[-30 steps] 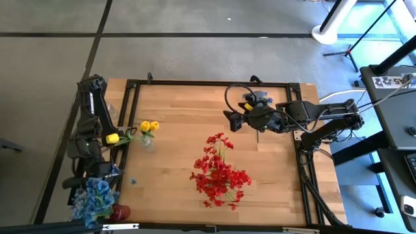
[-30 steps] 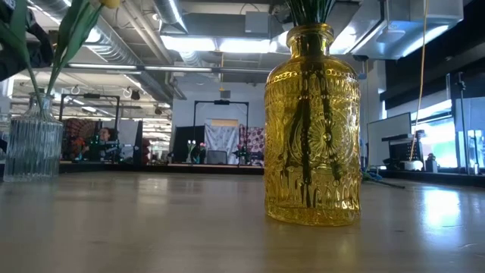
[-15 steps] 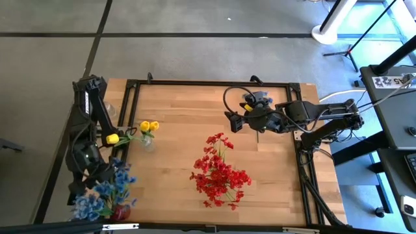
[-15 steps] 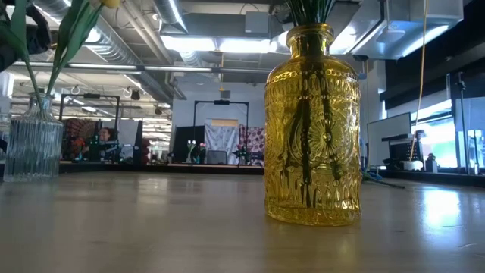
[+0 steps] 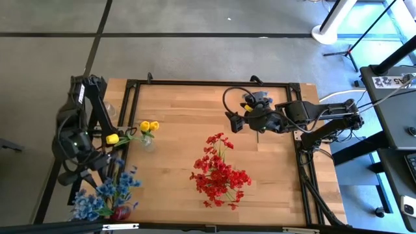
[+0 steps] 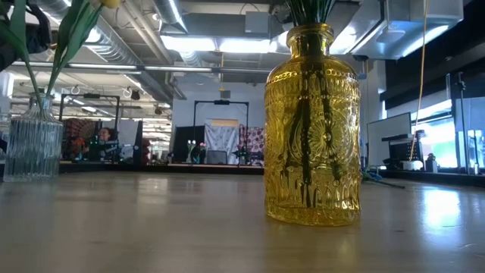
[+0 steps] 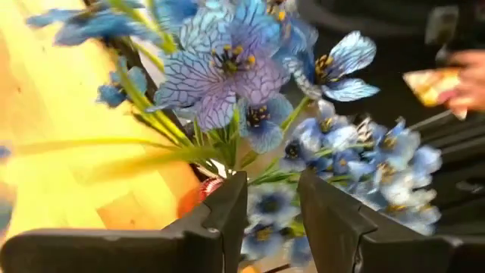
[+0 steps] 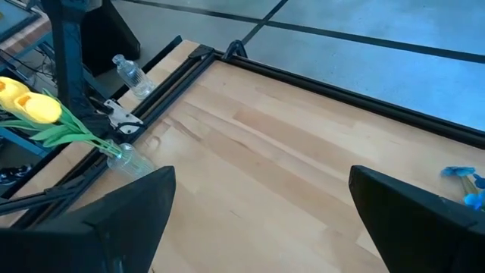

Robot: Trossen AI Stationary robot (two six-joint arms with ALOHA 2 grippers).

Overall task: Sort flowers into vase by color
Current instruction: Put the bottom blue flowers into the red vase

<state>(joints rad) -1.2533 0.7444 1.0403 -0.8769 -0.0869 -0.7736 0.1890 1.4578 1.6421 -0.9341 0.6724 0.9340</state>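
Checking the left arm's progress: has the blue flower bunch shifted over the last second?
Yes. The blue flowers have spread from the table's front-left corner toward the yellow flowers.

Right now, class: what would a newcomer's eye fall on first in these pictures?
First the red flowers, spread wide at the table's middle. Then the blue flowers at the near left corner, where the left gripper reaches among their stems, and the yellow flowers in a clear vase further back.
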